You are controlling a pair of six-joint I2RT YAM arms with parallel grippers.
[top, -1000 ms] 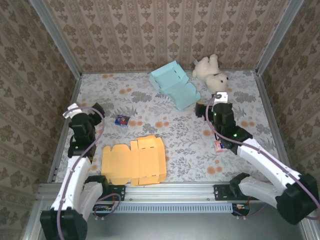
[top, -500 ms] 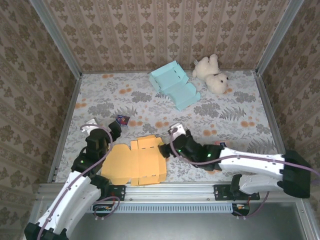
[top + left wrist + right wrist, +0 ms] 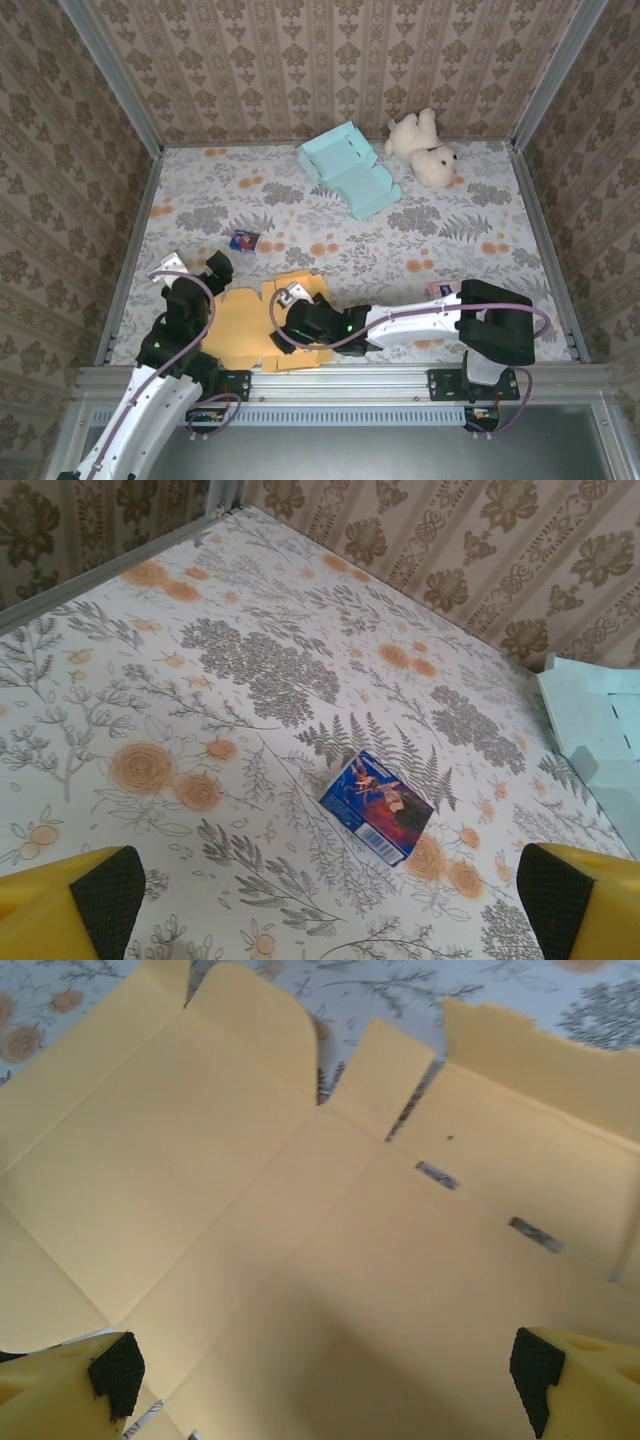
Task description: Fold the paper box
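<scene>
no legible text, small blue card [image 3: 377, 806] shows a printed picture and a barcode

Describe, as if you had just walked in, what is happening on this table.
The robot is setting about an orange paper box blank lying flat before it. The right hand hangs open just above it; the left hand, also open, is beside its left edge. Nothing is gripped; no fold is made yet.

Both jaws spread wide; left gripper [image 3: 193, 265] points forward; right gripper [image 3: 284, 318] reaches far leftward
</scene>
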